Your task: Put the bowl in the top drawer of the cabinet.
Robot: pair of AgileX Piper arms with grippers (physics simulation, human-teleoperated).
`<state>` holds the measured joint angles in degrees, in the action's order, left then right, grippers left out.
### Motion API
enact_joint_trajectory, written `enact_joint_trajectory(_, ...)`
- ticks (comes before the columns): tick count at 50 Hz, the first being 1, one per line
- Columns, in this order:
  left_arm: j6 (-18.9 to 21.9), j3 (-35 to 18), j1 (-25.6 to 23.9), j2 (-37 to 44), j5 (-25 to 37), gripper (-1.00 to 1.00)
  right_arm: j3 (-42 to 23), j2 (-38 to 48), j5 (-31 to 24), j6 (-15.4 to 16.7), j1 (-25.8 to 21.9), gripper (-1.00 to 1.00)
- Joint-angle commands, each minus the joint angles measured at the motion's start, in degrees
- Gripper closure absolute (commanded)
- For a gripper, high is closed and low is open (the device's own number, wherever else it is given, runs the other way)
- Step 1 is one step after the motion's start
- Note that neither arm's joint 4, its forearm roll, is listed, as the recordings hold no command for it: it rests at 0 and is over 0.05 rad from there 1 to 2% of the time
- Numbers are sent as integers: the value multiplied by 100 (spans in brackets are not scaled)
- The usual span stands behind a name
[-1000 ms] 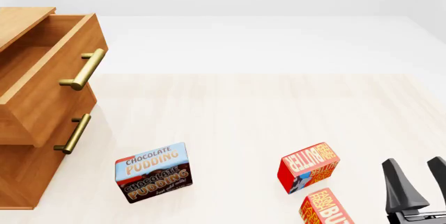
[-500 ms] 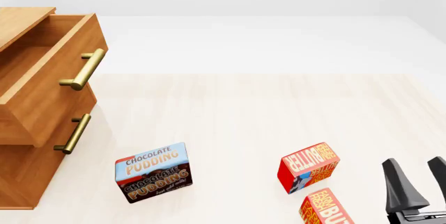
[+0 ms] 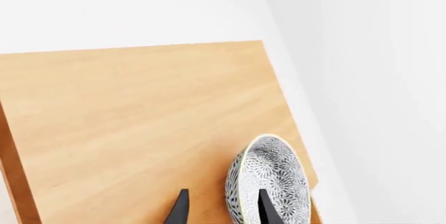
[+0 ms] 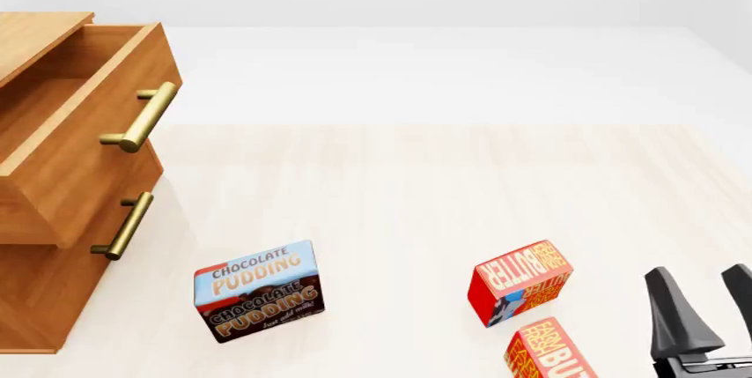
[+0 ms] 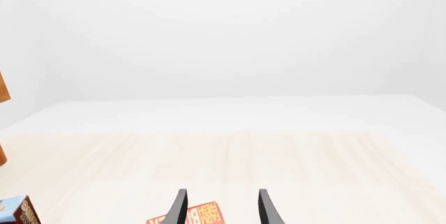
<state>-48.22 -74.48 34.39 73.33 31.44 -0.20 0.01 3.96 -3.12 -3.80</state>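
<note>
The bowl [image 3: 272, 169], white-grey with a dark speckled pattern, shows only in the left wrist view, tilted on its side at the edge of a light brown wooden panel [image 3: 139, 119] of the cabinet. My left gripper [image 3: 221, 209] is open, its fingers either side of the bowl's rim and one dark finger [image 3: 267, 208] in front of the patterned outside. In the front view the cabinet [image 4: 35, 299] stands at the left with the top drawer [image 4: 70, 140] pulled out. My right gripper [image 4: 696, 270] is open and empty at the near right. The left gripper and the bowl are out of the front view.
A chocolate pudding box [image 4: 256, 290] stands near the cabinet's front. Two red butter boxes [image 4: 520, 281] [image 4: 550, 352] lie beside the right gripper. The lower drawer, with its brass handle [image 4: 123, 226], is closed under the top one.
</note>
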Motion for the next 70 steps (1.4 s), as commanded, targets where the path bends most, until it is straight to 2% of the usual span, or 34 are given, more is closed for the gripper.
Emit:
enact_joint_trajectory(1,-9,39,-38,-15,10,-100,0,0,4,-1,6,-100)
enact_joint_trajectory(15,43,77,-278,-233,63,-100,0,0,14,-6,17,-100)
enact_joint_trajectory(31,71,222,-221,-743,253,-100,1,0,32,-13,-20,-100)
enact_joint_trajectory(39,112,256,-494,-1232,505,-100,1,0,49,-22,-35,-100)
enact_joint_trajectory(49,163,473,-1084,-1879,757,-100,1,0,54,-23,-33,-100)
enact_joint_trajectory(70,190,832,-1712,-2280,821,-100,2,0,59,-36,-31,-100)
